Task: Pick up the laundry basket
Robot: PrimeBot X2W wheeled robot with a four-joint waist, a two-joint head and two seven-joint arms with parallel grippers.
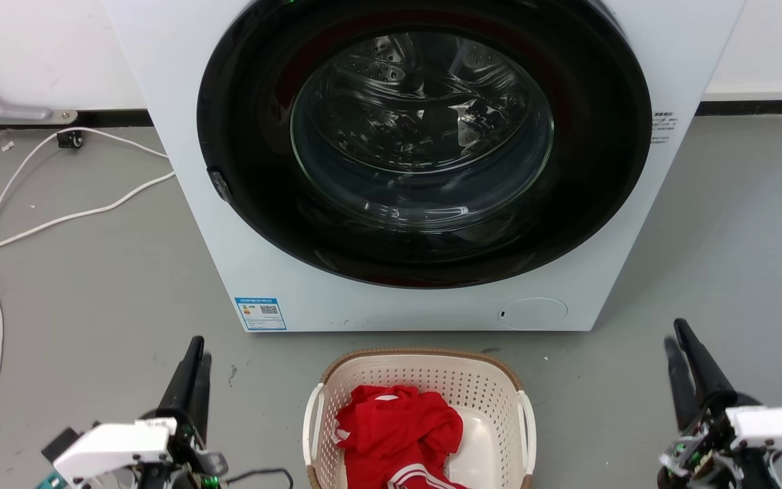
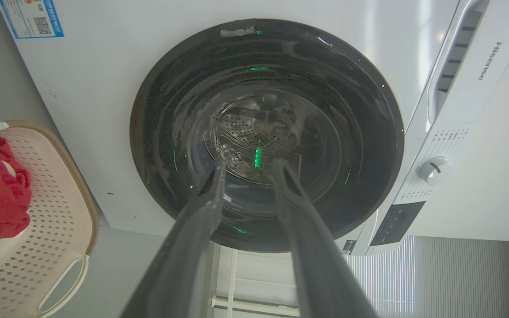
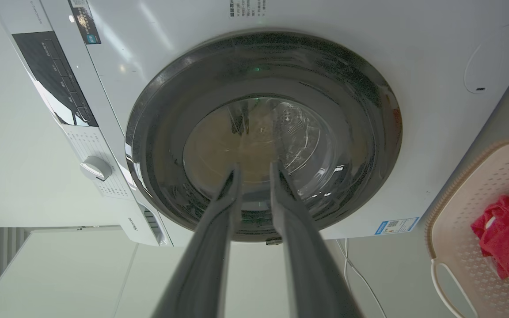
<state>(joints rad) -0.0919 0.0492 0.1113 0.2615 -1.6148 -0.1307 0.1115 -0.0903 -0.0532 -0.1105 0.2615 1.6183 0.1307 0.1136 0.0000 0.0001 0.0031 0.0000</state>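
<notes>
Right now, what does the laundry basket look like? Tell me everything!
The laundry basket is cream plastic with rounded corners, walls full of little holes, a brown woven-look rim and a white handle on each side. It sits upright on the grey floor just before the washer, red clothing inside. The left hand and right hand flank it, touching nothing.

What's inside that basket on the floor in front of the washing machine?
The laundry basket holds a crumpled red garment with white stripes, bare cream bottom beside it. Anything beneath the cloth is covered, and the basket's near end lies outside the picture.
</notes>
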